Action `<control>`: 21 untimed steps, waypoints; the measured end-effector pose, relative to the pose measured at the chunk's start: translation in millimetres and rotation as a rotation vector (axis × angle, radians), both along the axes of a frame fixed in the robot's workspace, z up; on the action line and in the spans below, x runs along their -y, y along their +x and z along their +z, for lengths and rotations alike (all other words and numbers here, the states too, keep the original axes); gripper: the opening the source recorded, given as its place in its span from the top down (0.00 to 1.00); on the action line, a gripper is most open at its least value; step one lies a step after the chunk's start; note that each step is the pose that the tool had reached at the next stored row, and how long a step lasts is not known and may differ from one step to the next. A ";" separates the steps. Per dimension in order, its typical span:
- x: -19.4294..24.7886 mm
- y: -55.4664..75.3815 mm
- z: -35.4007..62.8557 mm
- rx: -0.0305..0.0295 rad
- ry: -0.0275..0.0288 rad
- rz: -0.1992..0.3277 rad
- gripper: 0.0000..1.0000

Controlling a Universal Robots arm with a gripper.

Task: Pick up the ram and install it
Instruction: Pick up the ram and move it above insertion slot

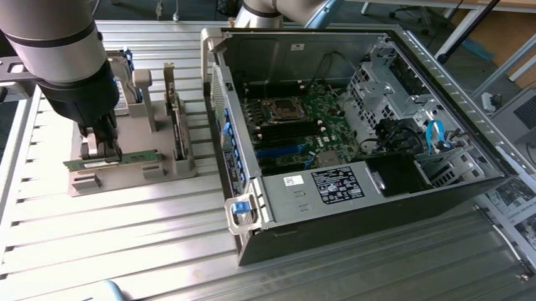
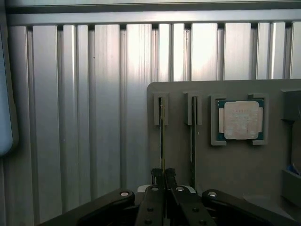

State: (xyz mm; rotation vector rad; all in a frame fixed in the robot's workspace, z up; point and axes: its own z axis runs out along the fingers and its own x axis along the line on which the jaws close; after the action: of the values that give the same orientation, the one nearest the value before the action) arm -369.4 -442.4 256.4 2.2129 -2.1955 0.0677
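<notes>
Between the claw's (image 1: 105,153) tips, which are pinched tight together on it, sits the ram (image 1: 138,155), a thin green stick held on its edge in the air just above the grey holder (image 1: 163,172) on the desk (image 1: 125,219). The claw covers the stick's middle, and in the wrist view the ram looks like just a thin line running away from the claw. Its long side lies flat, sticking out past both sides of the claw, and the arm (image 1: 59,50) comes straight down from above.

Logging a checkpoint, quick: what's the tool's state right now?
Tool: closed on the ram, which is held upright just above its grey holder.
</notes>
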 end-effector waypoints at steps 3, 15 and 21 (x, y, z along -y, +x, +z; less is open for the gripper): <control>0.0 0.0 1.0 0.0000 0.0000 0.000 0.88; 0.0 0.0 6.9 0.0000 0.0000 0.000 0.88; 0.0 0.0 9.9 0.0001 0.0001 0.000 0.88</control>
State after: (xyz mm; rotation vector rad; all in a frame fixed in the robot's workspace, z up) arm -369.4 -442.4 266.3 2.2130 -2.1955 0.0678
